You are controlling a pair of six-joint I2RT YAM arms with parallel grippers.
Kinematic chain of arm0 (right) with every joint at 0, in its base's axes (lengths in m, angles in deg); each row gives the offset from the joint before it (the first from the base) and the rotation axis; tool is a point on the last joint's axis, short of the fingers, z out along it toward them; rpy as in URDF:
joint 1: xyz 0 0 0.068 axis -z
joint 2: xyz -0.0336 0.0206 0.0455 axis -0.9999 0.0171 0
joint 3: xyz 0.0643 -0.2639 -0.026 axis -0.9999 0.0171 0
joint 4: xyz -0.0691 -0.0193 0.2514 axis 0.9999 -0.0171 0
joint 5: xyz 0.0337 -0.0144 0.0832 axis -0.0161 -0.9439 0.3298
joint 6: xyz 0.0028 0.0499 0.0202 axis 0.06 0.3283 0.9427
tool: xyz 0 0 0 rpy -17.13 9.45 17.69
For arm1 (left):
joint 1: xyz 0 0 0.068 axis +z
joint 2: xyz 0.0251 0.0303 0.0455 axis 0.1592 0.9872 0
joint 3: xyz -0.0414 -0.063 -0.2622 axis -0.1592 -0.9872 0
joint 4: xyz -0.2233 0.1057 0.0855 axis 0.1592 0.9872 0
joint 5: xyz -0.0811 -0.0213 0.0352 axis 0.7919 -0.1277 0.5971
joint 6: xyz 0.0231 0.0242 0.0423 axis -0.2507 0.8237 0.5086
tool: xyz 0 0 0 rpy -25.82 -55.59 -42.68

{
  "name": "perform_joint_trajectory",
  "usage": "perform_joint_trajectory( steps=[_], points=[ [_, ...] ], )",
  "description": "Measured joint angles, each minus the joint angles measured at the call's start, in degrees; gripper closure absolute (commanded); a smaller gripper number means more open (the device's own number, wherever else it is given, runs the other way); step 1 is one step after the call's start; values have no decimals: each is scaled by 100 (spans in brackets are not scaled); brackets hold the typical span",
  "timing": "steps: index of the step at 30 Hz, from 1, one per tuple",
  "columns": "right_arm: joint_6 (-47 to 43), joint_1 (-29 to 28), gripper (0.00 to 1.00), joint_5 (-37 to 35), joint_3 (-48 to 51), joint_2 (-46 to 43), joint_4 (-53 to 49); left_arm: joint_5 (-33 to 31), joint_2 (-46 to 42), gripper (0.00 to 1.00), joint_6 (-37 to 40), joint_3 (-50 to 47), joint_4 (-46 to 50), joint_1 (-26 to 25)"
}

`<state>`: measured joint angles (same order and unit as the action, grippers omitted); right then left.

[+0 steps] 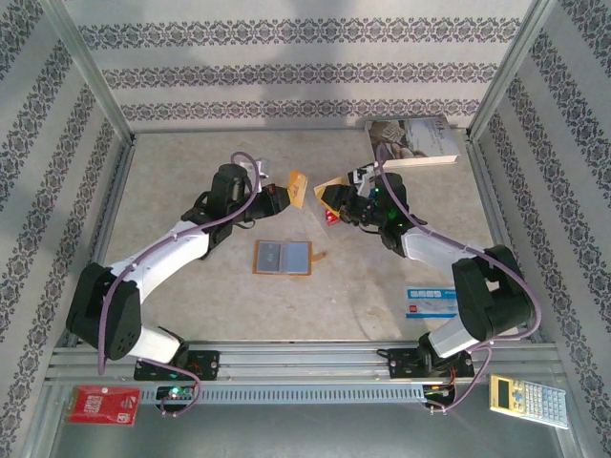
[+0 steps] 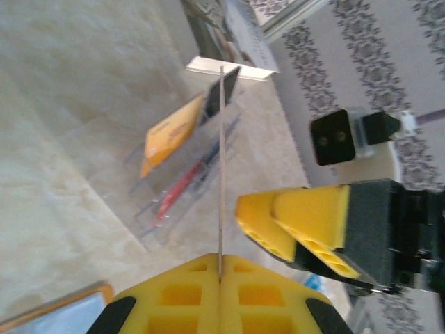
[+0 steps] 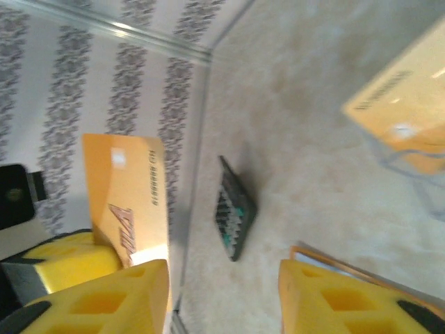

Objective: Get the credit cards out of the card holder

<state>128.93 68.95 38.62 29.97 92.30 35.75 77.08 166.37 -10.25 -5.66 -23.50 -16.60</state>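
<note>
The card holder (image 1: 283,258) lies open and flat mid-table, blue-grey lining up; its orange-edged corner (image 3: 361,268) shows beside my right fingers. My left gripper (image 1: 281,197) (image 2: 221,270) hangs above the table, shut on an orange credit card (image 1: 298,187) (image 3: 128,198), which appears edge-on (image 2: 221,174) in the left wrist view. My right gripper (image 1: 329,197) (image 3: 222,299) (image 2: 292,223) hovers open just right of that card, nothing between its fingers. Another orange card (image 2: 170,132) (image 3: 400,104) and a red card (image 1: 330,218) (image 2: 177,191) sit in a clear stand.
A blue-and-white card (image 1: 431,301) lies at the right, by the right arm. A book (image 1: 412,140) rests against the back right wall. A small dark keypad-like object (image 3: 235,212) lies on the table. A calculator (image 1: 528,398) and a red item (image 1: 103,405) sit below the rail.
</note>
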Motion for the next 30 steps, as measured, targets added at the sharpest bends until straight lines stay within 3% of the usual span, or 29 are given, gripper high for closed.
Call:
perform_joint_trajectory(
  steps=[13, 23, 30],
  points=[
    [-1545, 1305, 2, -1137, 398, -1757, -2402, -772, 1419, 100, 2157, 2092, 1768, -503],
    [-2107, 1513, 2, -1473, 667, -2216, -3110, -789, 2662, 100, 4133, 3495, 2603, -527],
    [-2205, 1547, 2, -1471, 765, -2240, -3161, -789, 3075, 100, 4892, 4087, 2839, -527]
  ],
)
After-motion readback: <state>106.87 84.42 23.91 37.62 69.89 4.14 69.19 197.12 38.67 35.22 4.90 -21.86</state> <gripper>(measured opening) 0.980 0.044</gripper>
